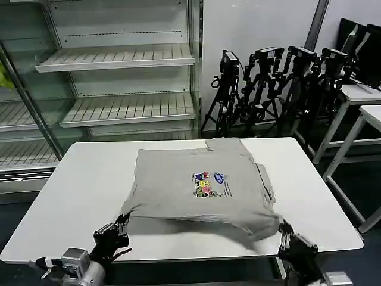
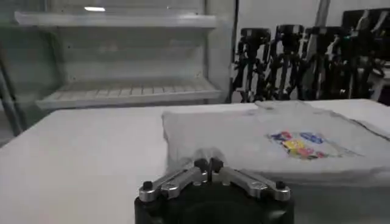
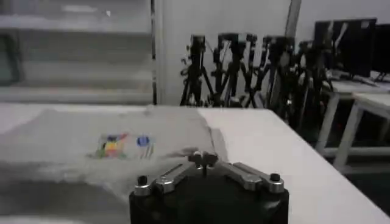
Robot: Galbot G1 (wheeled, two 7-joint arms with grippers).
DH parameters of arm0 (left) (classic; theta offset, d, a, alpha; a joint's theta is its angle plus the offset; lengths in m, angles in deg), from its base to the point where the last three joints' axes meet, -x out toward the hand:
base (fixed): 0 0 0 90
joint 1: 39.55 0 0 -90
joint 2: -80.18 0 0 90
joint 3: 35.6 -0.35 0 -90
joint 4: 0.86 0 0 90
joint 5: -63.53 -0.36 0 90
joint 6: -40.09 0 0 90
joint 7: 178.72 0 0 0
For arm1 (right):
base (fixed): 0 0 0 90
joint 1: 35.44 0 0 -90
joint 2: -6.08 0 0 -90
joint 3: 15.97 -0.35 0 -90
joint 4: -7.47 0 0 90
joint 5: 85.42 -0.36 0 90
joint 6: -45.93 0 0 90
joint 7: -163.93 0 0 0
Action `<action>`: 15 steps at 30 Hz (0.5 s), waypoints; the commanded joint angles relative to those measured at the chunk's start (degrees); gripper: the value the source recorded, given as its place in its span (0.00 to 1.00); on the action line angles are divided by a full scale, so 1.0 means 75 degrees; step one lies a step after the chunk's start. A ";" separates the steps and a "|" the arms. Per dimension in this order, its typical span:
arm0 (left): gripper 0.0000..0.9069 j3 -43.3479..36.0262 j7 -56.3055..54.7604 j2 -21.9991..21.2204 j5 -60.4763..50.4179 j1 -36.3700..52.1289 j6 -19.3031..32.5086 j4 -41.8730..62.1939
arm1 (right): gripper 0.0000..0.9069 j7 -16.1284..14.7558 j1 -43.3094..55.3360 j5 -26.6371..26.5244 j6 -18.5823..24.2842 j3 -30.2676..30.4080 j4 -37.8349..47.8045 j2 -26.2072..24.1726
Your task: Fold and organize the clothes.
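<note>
The light grey T-shirt [image 1: 196,182] lies on the white table [image 1: 83,190], its red, blue and yellow print [image 1: 209,183] facing up. Its sleeves look folded in and its near edge hangs lifted, casting a shadow on the table. My left gripper [image 1: 122,224] is shut on the near left corner of the shirt. At the near right corner my right gripper [image 1: 284,230] is shut on the cloth too. In the left wrist view the gripper [image 2: 209,164] pinches a raised fold of the T-shirt [image 2: 256,137]. The right wrist view shows that gripper [image 3: 203,159] closed on the T-shirt [image 3: 91,131].
Behind the table stands a glass-fronted shelf unit [image 1: 119,59], with a row of black tripods [image 1: 274,83] to its right. White side tables [image 1: 363,101] stand at the far right. Bare tabletop lies on either side of the shirt.
</note>
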 commanded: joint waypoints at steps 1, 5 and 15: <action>0.02 -0.0138 0.0073 0.0322 0.0440 0.1250 0.0118 0.1032 | 0.00 0.0042 0.1473 -0.0569 0.0063 -0.0077 0.0749 -0.0326; 0.02 -0.0449 0.0145 0.0589 0.0442 0.1888 0.0138 0.1862 | 0.00 0.0075 0.2466 -0.0642 -0.0073 0.0556 0.1640 -0.0694; 0.02 -0.1177 0.0250 0.0872 0.0215 0.3069 0.0077 0.3103 | 0.00 0.0150 0.4133 -0.0644 -0.0472 0.1976 0.3375 -0.0880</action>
